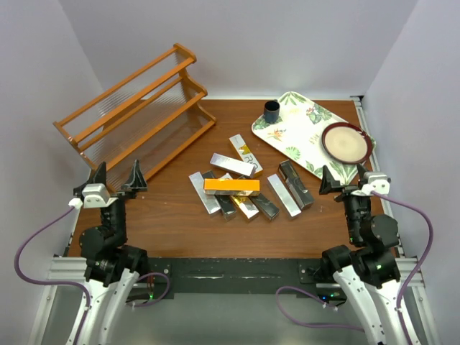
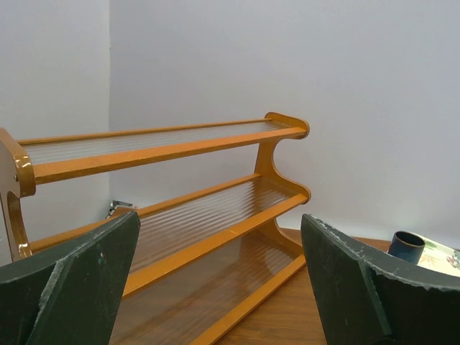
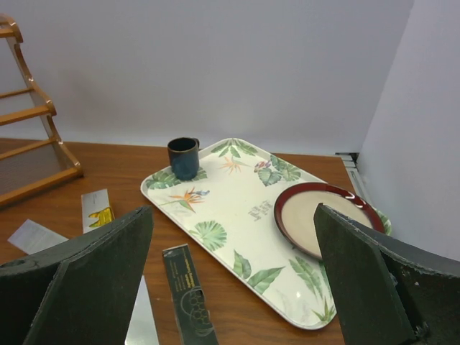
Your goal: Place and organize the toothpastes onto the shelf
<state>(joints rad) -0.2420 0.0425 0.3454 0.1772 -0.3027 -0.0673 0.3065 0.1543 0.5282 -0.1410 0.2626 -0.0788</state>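
Several toothpaste cartons lie in a loose pile mid-table: an orange-gold one (image 1: 231,186) on top, silver ones (image 1: 203,192), (image 1: 284,195), (image 1: 232,164), dark ones (image 1: 296,184). The wooden three-tier shelf (image 1: 136,105) stands at the far left with bare tiers; in the left wrist view it (image 2: 194,215) fills the frame. My left gripper (image 1: 116,178) is open and empty, near the shelf's front. My right gripper (image 1: 347,181) is open and empty, right of the pile. The right wrist view shows a dark carton (image 3: 188,290) and a silver one (image 3: 141,320) between its fingers.
A floral white tray (image 1: 296,136) sits at the far right, holding a dark cup (image 1: 272,111) and a red-rimmed plate (image 1: 347,143). Walls close in on the left, back and right. The table's front edge runs by the arm bases.
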